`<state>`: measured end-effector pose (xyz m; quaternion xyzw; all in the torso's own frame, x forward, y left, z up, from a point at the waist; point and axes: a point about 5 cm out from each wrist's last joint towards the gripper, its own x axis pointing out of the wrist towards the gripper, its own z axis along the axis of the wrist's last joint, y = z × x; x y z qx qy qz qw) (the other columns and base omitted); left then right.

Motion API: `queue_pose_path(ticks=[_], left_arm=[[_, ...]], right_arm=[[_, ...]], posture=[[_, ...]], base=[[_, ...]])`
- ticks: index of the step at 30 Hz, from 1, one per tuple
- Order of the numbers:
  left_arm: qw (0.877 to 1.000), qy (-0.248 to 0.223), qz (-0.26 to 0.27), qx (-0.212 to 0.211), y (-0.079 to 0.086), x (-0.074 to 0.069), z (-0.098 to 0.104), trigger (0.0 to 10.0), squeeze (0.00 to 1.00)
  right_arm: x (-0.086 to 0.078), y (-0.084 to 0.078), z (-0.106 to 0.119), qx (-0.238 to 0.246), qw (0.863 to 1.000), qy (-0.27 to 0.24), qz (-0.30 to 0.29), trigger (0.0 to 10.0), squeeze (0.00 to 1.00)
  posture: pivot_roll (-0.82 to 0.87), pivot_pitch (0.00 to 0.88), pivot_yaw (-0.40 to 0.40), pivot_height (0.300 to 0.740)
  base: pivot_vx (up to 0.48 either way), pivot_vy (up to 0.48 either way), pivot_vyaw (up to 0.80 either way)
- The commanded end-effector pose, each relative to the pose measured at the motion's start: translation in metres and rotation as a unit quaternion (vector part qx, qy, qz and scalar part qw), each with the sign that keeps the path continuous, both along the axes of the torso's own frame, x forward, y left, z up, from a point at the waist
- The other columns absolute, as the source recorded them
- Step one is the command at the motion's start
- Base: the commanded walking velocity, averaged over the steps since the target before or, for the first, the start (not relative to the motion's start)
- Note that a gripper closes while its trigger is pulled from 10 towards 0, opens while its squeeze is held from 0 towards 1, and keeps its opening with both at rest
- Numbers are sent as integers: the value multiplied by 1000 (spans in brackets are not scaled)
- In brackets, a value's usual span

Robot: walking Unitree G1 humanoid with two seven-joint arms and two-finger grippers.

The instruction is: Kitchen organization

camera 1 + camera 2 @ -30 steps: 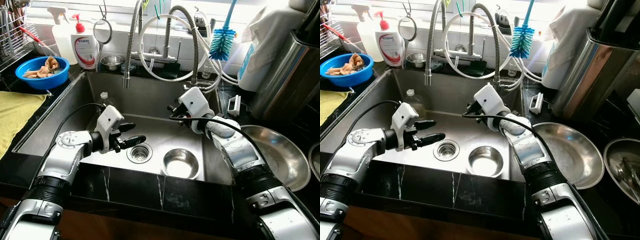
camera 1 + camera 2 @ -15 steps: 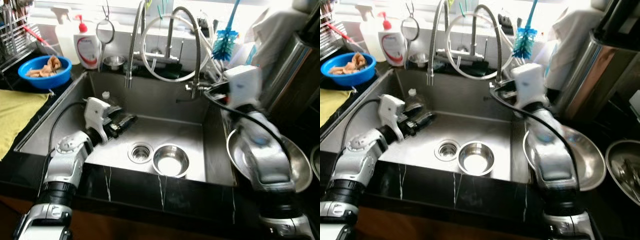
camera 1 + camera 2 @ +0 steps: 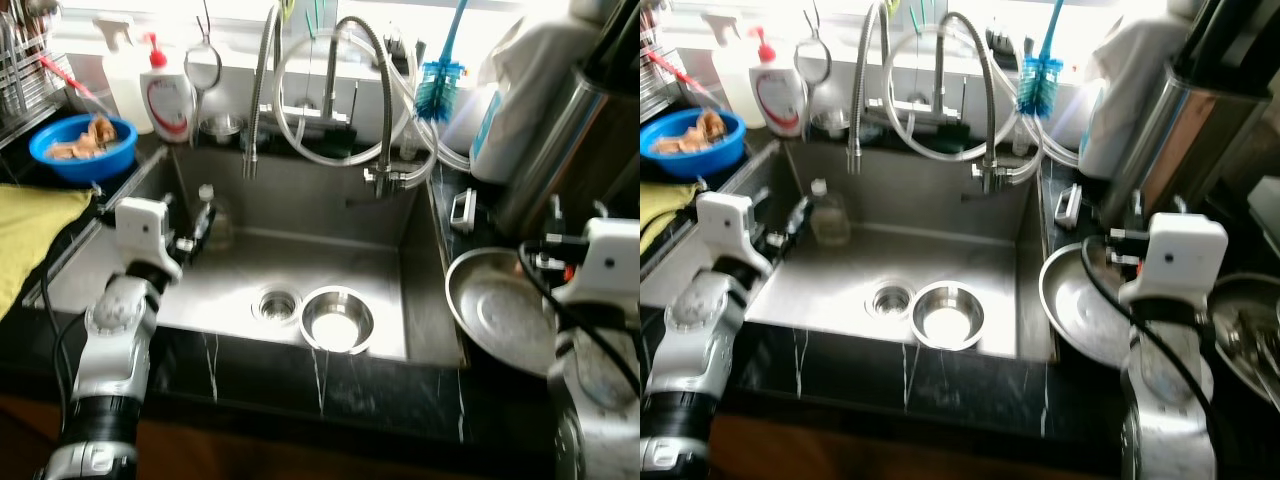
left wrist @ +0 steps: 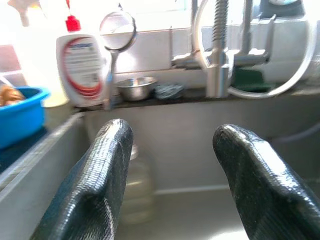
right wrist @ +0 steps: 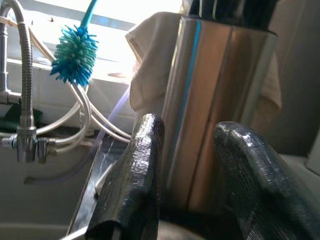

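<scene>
A steel sink (image 3: 300, 215) is seen set into a dark marbled tabletop (image 3: 400, 375). A small steel bowl (image 3: 337, 320) stands on the sink floor just beside the drain (image 3: 277, 303), at its right. A clear plastic bottle (image 3: 211, 215) stands upright at the back left corner of the basin; its contents cannot be made out.

The left end effector (image 4: 170, 170) is held at the left side of the basin, released and empty, its two black fingers (image 4: 95, 185) parted, with the bottle seen past them. In the head views one of its fingers is largely hidden behind the white wrist housing.

The right end effector (image 5: 192, 180) is held over the tabletop to the right of the sink, above a large steel dish (image 3: 495, 310) whose right part is hidden by the arm. Its fingers are spread and nothing is grasped; a tall steel container (image 5: 215, 100) is seen close ahead of them.

Behind the sink are the coiled faucet hoses (image 3: 330, 90), a blue bottle brush (image 3: 437, 85), a soap dispenser (image 3: 166, 95) and a small strainer (image 3: 202, 68). A blue bowl (image 3: 82, 150), its contents too blurred to identify, stands beside a yellow cloth (image 3: 30, 235) that is cut off at the frame edge.
</scene>
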<state>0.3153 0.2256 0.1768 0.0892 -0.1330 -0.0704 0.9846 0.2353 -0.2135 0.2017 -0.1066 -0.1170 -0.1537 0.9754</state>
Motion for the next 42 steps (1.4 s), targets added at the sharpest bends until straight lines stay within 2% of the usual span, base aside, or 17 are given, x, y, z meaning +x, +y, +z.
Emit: queue_pose_path(ticks=[1,9,12,15,22,24,31,35,39,42], left_arm=[[1000,-18,9,20,3,-5,8,10000,0],[998,-5,38,52,17,-38,11,10000,0],[998,2,33,60,17,-45,10,10000,0],[997,12,48,59,24,-51,8,10000,0],[997,14,50,53,22,-47,7,10000,0],[998,18,43,45,16,-45,5,10000,0],[999,19,30,35,7,-39,8,10000,0],[999,20,29,32,7,-37,8,10000,0],[999,23,24,33,5,-36,7,10000,0],[999,23,23,33,5,-34,7,10000,0]], right_arm=[[-5,-1,4,-4,1000,-5,-10,10000,0],[-15,-3,-6,9,1000,11,-22,10000,0],[-18,-2,-8,12,1000,17,-24,10000,0],[-24,-3,-14,15,999,28,-31,10000,0],[-33,-2,-26,30,998,49,-38,10000,0],[-36,-2,-31,53,996,58,-53,10000,0],[-37,1,-33,94,991,58,-70,10000,0],[-46,3,-32,112,989,54,-86,10000,0],[-52,9,-32,115,988,57,-83,10000,0],[-55,19,-32,95,991,73,-66,10000,0]], posture=[[-30,0,-44,740],[-20,0,-35,740],[-17,0,-34,740],[-16,0,-29,740],[-21,0,-27,740],[-25,0,-24,740],[-25,0,-23,740],[-34,0,-16,740],[-38,0,-11,740],[-43,0,-7,740]], base=[[0,0,0],[0,0,0],[0,0,0],[0,0,0],[0,0,0],[0,0,0],[0,0,0],[0,0,0],[0,0,0],[0,0,0]])
